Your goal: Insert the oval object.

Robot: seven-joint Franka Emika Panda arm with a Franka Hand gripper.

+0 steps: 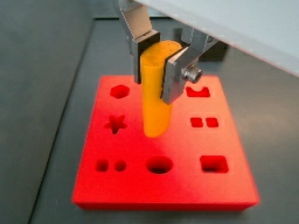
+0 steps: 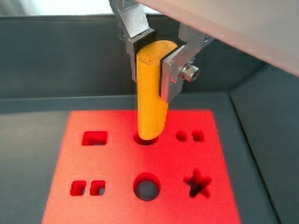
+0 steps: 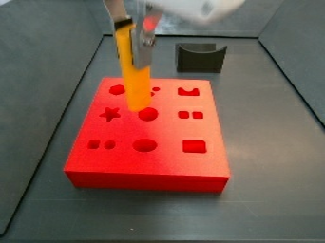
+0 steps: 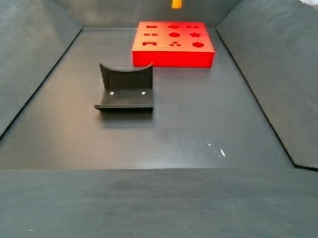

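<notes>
The oval object (image 1: 156,96), a long orange-yellow peg, hangs upright between the fingers of my gripper (image 1: 159,68), which is shut on its upper end. It shows the same way in both wrist views (image 2: 149,96). Its lower end hovers over the middle of the red block (image 1: 233,188), a slab with several shaped holes; a rounded hole (image 2: 146,186) lies uncovered beside the peg's tip. In a side view the gripper (image 3: 132,33) holds the peg (image 3: 131,68) a little above the block (image 3: 146,166). Another side view shows the block (image 4: 174,58) far off, with only the peg's tip (image 4: 176,4).
A dark grey curved holder (image 3: 200,57) stands behind the red block; it also shows in a side view (image 4: 125,90) on the dark floor. Sloping dark walls (image 4: 37,84) enclose the floor on all sides.
</notes>
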